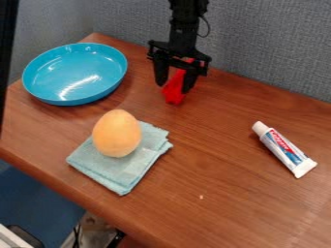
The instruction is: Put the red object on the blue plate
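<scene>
The red object (176,88), a small bright red block, sits tilted between the fingers of my gripper (177,83) at the far middle of the table, low over the wood. The gripper is open around it. The black arm rises straight up behind it. The blue plate (75,74), round and glossy turquoise, lies at the far left corner, empty, about a plate's width to the left of the gripper.
An orange egg-shaped object (116,133) rests on a pale teal folded cloth (124,158) near the front middle. A white toothpaste tube (284,148) lies at the right. The wooden table (220,184) ends close at the front and left edges.
</scene>
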Controlling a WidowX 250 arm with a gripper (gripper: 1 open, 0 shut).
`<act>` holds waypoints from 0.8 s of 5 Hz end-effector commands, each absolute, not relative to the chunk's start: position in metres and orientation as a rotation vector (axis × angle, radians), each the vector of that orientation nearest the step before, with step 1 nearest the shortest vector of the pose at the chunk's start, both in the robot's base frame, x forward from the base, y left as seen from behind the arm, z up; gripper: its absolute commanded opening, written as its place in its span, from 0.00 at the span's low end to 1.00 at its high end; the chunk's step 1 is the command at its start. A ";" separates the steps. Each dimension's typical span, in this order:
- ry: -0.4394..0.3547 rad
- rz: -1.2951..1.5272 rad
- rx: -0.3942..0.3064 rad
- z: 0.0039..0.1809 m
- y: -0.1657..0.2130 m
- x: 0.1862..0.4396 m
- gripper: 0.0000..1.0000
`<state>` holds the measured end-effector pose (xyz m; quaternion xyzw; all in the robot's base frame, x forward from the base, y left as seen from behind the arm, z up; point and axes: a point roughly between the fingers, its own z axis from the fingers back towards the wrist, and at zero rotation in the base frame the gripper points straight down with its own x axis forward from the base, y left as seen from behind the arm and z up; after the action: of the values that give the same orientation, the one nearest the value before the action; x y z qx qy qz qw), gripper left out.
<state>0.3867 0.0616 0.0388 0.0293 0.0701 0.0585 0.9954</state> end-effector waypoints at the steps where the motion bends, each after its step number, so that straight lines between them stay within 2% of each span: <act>1: 0.080 0.128 0.064 0.058 0.068 0.393 0.00; 4: 0.071 0.119 0.045 0.071 0.059 0.388 0.00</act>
<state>0.3830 0.0584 0.0386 0.0184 0.0772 0.0604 0.9950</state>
